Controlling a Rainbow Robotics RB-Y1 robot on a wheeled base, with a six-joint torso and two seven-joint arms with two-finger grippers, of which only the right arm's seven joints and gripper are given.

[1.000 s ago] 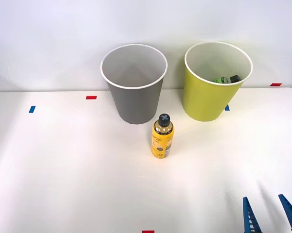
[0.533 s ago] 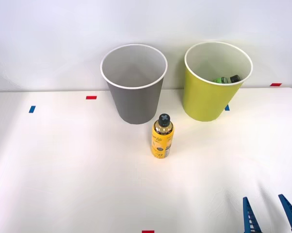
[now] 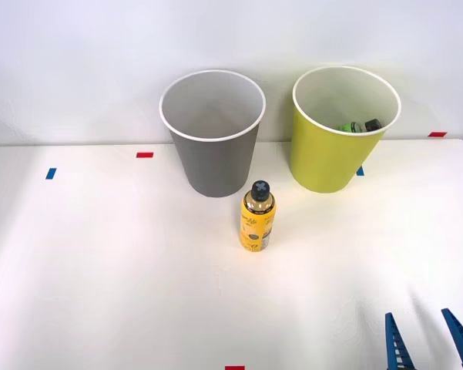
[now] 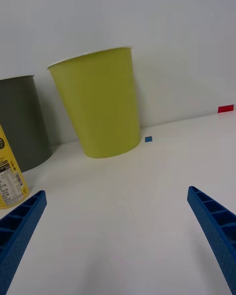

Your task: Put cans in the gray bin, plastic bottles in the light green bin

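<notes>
Tool (image 3: 429, 341) on my right arm sits low at the near right edge of the counter (image 3: 100, 270), blue fingers (image 4: 216, 231) spread wide with nothing between them. Well ahead and to its left stands the yellow-labelled bottle (image 3: 257, 216), upright, black cap on. Just behind it I see the gray bin (image 3: 213, 135). To that bin's right is the light green bin (image 3: 343, 131), with a green bottle (image 3: 360, 126) lying inside.

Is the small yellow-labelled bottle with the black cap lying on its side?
No, the yellow-labelled bottle stands upright on the white table, cap up, just in front of the gray bin.
</notes>
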